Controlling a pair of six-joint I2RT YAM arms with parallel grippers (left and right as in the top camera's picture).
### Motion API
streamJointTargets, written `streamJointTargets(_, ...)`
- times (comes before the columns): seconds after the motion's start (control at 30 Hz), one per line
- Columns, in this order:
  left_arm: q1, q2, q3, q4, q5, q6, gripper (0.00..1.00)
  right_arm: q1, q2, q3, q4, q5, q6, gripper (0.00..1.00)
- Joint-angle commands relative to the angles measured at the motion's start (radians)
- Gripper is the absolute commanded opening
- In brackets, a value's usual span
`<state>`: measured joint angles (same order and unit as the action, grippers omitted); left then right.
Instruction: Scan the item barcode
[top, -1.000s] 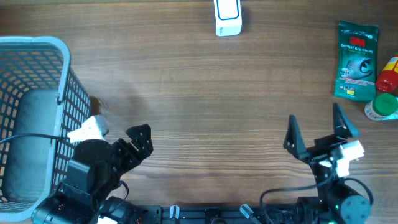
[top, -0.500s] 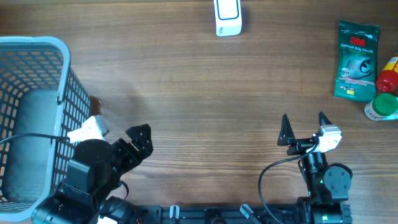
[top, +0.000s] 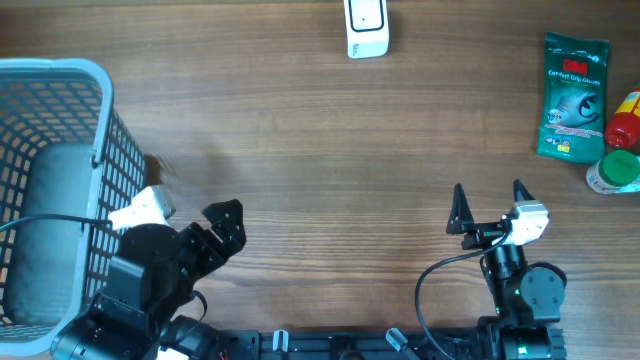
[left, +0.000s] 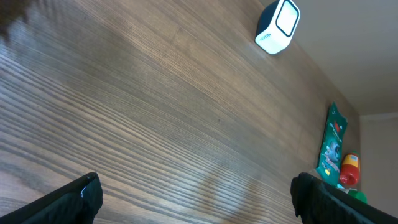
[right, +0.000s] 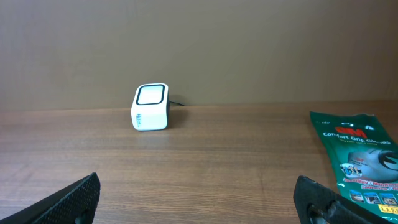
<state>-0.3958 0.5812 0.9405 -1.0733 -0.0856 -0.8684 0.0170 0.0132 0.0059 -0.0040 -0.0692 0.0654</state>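
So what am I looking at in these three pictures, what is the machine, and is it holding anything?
It is a robot with two arms at a wooden table. One picture looks straight down from above. The other two come from a camera on each wrist, so the dark tips in their bottom corners are that arm's own fingers. The left pincer and right pincer are both open and hold nothing. On the table: a plastic basket at the left, a small white box, probably the barcode scanner, at the far edge, and at the right a green packet, a red-capped bottle and a green-lidded jar.
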Motion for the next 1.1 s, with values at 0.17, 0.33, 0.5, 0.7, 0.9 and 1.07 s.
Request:
streamJointTargets(0.17,-0.002,-0.003,0.002,0.003,-0.018,0.020,1.00,-0.004,-0.010,-0.001,0.004,0.013,-0.011,1.00)
streamJointTargets(0.33,-0.002,-0.003,0.002,-0.003,-0.025,0.031,1.00,-0.004,-0.009,-0.001,0.004,0.013,-0.011,1.00)
streamJointTargets(0.5,0.068,-0.109,-0.146,0.214,-0.039,0.191,1.00,-0.004,-0.008,-0.001,0.004,0.013,-0.011,1.00)
streamJointTargets(0.7,0.298,-0.400,-0.581,0.780,0.194,0.555,1.00,-0.004,-0.008,-0.001,0.004,0.013,-0.011,1.00)
streamJointTargets(0.9,0.391,-0.484,-0.845,1.059,0.175,0.795,1.00,-0.004,-0.008,-0.001,0.004,0.013,-0.011,1.00)
streamJointTargets(1.07,0.452,-0.546,-0.935,1.026,0.110,0.794,1.00,-0.004,-0.008,-0.001,0.004,0.013,-0.011,0.99)
